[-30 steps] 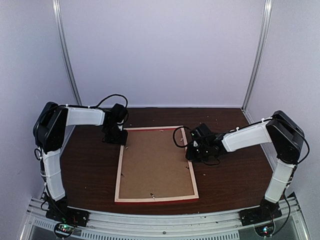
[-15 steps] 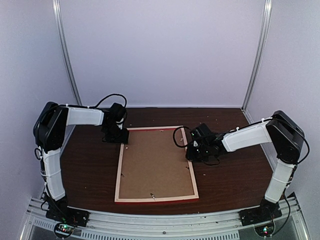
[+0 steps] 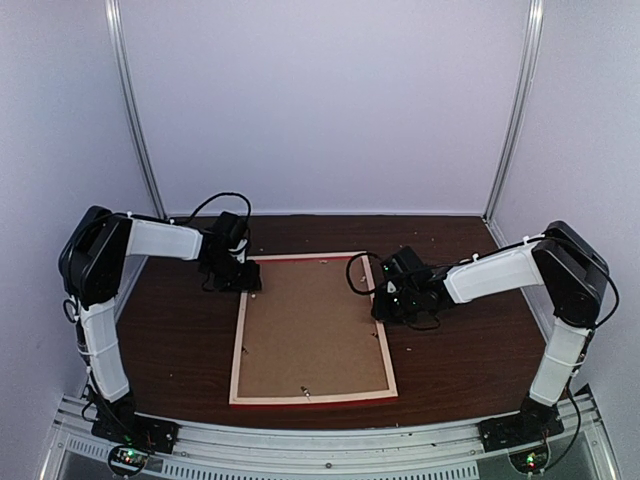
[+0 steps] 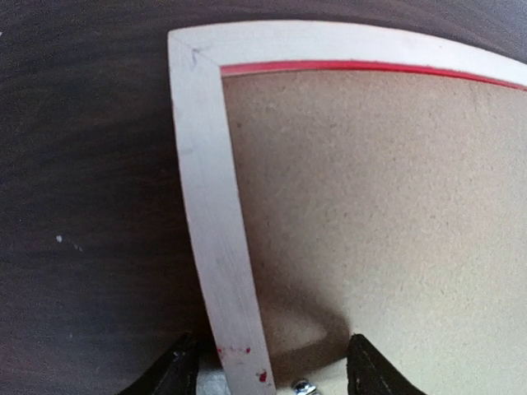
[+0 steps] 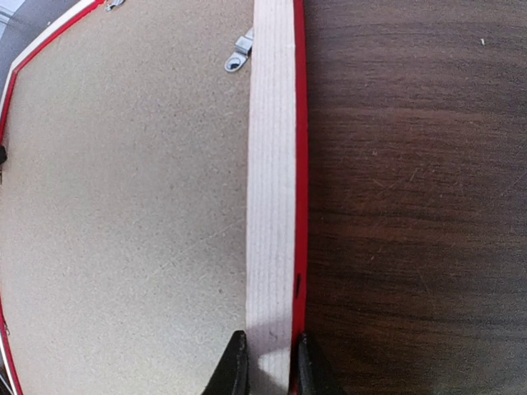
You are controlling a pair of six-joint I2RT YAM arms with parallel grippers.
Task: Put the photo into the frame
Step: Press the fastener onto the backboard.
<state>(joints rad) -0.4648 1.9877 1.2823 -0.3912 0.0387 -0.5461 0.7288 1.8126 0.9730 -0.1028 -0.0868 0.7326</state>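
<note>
- Frame [image 3: 312, 398] lay face down on the table [image 3: 180, 340], pale wood back upward and red showing only along its edges. We judged this the proper attitude for loading from behind.
- Backing board [image 3: 312, 325] filled the recess. We saw the photo in no view and could not tell whether it lay beneath the board.
- Right gripper [image 5: 268, 366] was closed down on the frame's right rail, one finger at each side of the pale wood. We judged this a steadying hold against sliding.
- Metal clip [image 5: 239, 56] sat farther along that rail, at its inner edge over the board.
- Left gripper [image 4: 268, 370] stood at the far-left corner, jaws wide apart astride the left rail and holding nothing. A small screw head showed between the fingers, so we judged it placed to work a retaining tab there.
</note>
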